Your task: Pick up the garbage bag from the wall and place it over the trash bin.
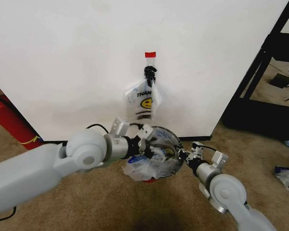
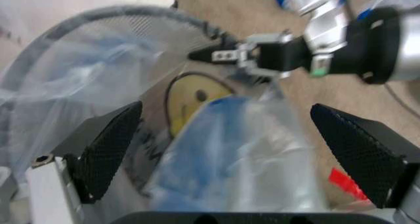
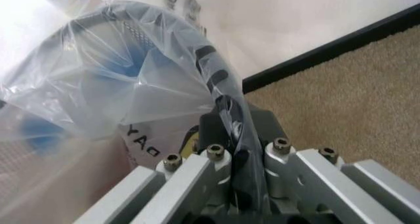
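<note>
On carpet, right claw pinches the garbage bag; left claw spread wide.

Left claw spread wide, right claw pinched shut, facing inward.

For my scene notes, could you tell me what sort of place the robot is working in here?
Probably an indoor test room or lab corner rather than a home: beige carpet, a plain white wall with a taped hook, a red fire extinguisher and black shelving to the right.
</note>
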You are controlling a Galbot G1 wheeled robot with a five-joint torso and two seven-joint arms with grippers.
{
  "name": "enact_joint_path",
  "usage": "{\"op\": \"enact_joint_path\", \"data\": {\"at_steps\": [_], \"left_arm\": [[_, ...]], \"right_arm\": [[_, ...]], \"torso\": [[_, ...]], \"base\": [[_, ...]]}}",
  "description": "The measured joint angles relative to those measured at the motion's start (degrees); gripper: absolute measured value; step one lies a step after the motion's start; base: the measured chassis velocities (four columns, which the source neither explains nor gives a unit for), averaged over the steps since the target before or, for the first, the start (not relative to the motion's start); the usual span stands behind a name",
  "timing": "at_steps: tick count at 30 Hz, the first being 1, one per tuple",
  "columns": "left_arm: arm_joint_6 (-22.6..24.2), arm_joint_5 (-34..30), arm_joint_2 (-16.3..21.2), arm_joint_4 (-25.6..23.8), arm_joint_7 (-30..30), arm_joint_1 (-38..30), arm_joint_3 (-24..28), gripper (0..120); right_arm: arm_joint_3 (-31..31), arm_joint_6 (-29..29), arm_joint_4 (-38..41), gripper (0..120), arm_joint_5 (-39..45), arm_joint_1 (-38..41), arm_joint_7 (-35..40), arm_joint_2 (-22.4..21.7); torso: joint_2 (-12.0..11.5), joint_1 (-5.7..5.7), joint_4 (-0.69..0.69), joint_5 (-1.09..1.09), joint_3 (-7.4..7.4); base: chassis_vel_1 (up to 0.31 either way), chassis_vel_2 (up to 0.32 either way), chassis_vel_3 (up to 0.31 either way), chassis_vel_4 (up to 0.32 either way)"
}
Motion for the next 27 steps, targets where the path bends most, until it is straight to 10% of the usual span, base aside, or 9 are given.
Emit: {"op": "enact_joint_path", "data": {"at_steps": [15, 27], "left_arm": [[3.8, 1.6, -0.4, 5.0, -0.4, -0.2, 3.4, 90], [3.8, -0.7, -1.5, 3.6, -2.4, -0.1, 3.4, 41]], "right_arm": [[-0.3, -0.4, 0.0, 0, -0.5, 0.2, -0.6, -0.2], [-0.4, -0.5, -0.3, 0, -0.4, 0.9, -0.5, -0.1]], "torso": [[0.0, 0.00, -0.01, 0.03, -0.01], [0.0, 0.00, -0.01, 0.03, -0.01]], "base": [[0.000, 0.000, 0.000, 0.000], [0.000, 0.000, 0.000, 0.000]]}}
